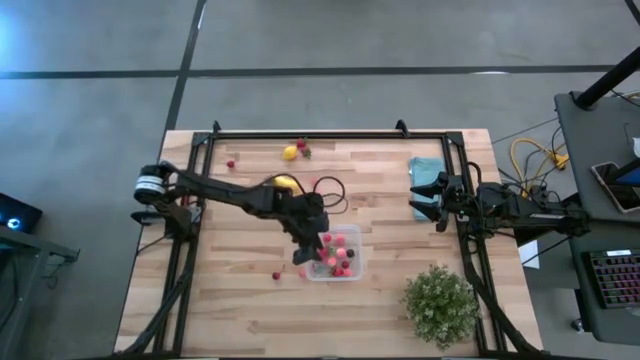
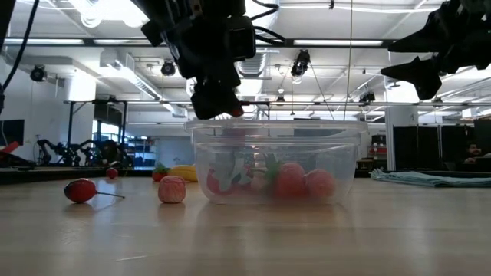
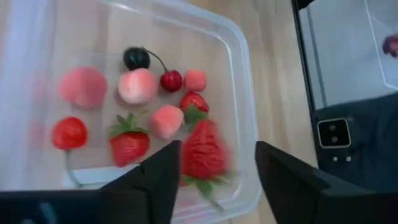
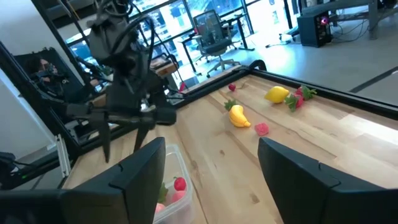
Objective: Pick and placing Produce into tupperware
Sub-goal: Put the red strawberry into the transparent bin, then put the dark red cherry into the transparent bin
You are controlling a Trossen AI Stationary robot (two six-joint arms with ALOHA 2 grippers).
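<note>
The clear tupperware (image 1: 345,255) stands on the wooden table and holds several red and pink berries (image 3: 137,87) and a dark cherry (image 3: 135,58). My left gripper (image 3: 221,152) hangs open just above the container's left rim (image 2: 201,132). A blurred red strawberry (image 3: 202,152) shows between its fingers, beside one of them, over the container floor. Whether it touches that finger, I cannot tell. Loose produce lies on the table: a banana (image 1: 285,183), a lemon (image 1: 290,152) and red pieces (image 1: 277,275). My right gripper (image 4: 211,146) is open, hovering by the teal cloth (image 1: 425,170).
A bushy green plant (image 1: 440,303) stands near the table's right near corner. A red cherry (image 2: 80,190) and a pink ball (image 2: 172,189) lie left of the container. A black frame runs along the table's edges (image 1: 330,133).
</note>
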